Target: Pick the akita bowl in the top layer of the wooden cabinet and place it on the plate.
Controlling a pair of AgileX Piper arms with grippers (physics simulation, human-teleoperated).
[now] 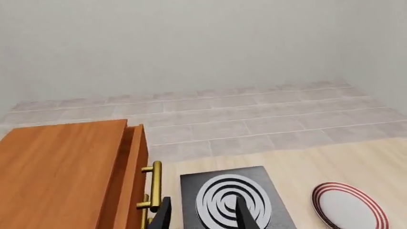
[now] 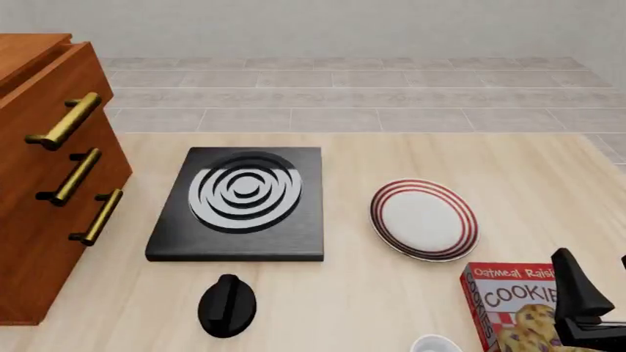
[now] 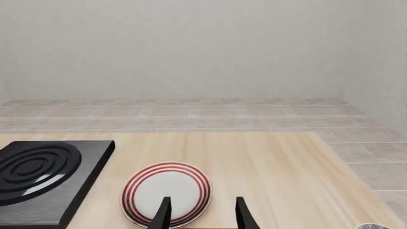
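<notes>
The tall reddish-brown wooden cabinet of three drawers stands upright at the left edge of my worktop, each drawer front carrying a brass bar handle on dark mounts. The top layer, its uppermost reddish-brown drawer, sits slightly proud of the two drawers beneath; my left wrist view shows the same small gap at its front. Its contents are hidden. The round shallow white plate with dark-red concentric rim rings lies flat on the worktop, well apart from the cabinet, and holds nothing.
</notes>
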